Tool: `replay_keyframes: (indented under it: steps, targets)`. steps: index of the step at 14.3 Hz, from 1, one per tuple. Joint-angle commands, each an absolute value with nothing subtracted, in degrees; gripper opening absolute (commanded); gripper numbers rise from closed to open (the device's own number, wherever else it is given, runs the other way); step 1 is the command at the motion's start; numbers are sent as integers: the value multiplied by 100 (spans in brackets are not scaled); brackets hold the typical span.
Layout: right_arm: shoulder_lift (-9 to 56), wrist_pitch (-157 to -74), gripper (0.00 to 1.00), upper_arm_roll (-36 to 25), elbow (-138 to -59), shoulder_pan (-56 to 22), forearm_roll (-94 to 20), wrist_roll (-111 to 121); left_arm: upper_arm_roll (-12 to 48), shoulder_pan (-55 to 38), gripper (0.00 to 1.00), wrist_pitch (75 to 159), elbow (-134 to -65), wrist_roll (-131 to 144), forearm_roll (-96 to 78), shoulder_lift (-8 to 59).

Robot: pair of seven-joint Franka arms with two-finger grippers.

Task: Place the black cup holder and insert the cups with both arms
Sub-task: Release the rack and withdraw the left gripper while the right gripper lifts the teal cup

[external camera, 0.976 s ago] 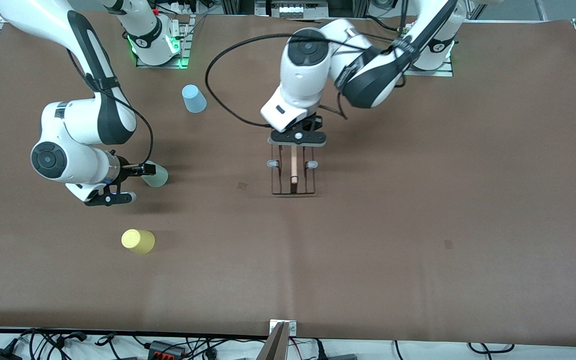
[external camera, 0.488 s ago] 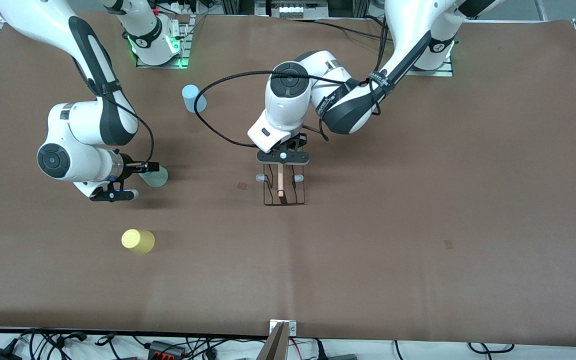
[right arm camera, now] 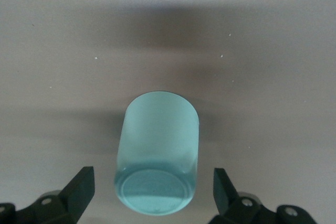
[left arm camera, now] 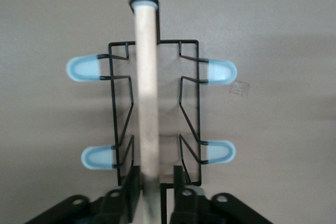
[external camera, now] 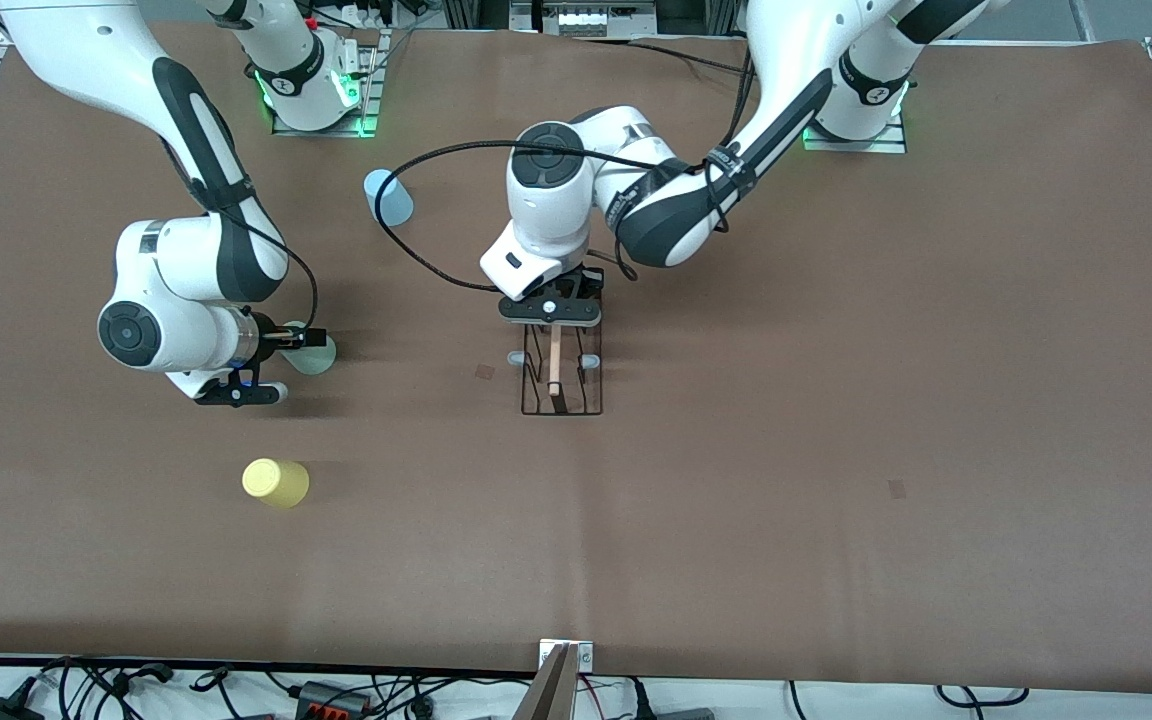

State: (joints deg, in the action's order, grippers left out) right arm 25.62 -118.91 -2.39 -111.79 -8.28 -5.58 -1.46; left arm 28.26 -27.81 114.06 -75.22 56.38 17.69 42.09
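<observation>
Rack [external camera: 561, 385] nearer now; three cups well apart.

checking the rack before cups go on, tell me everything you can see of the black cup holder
The black cup holder is a thin black wire rack standing upright mid-table, with a light wooden rod handle running along its middle. Four pale blue tipped pegs show in the left wrist view, two on each side; no cup is on them. The left gripper has its fingers on either side of the rod's top; whether they still press it cannot be told.
</observation>
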Motion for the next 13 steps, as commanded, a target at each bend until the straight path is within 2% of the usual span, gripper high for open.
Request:
replay_keyframes:
  steps: [1, 3, 5, 7, 9, 13]
  targets:
    - [2601, -11988, 100, -237, -11241, -809, -711, -228, 2769, -2761, 100, 11286, -7278, 5704, 1942, 4080]
    - [2628, -11988, 100, -237, -11241, -809, -800, -229, 2786, -2384, 100, 11154, -7321, 5643, 1890, 3728]
    - [2654, -11988, 77, -237, -11224, -809, -791, -229, 2865, -1971, 100, 10943, -7286, 5450, 1846, 3621]
    - [2637, -11919, 45, -246, -11197, -809, -791, -229, 2996, -1549, 100, 10934, -7277, 4916, 1741, 3604]
    - [2567, -11831, 29, -255, -11145, -817, -791, -220, 3102, -1145, 100, 10925, -7277, 4257, 1592, 3577]
    - [2514, -10884, 26, -229, -10286, -870, -774, -133, 3138, -757, 100, 10645, -7286, 3824, 1591, 3507]
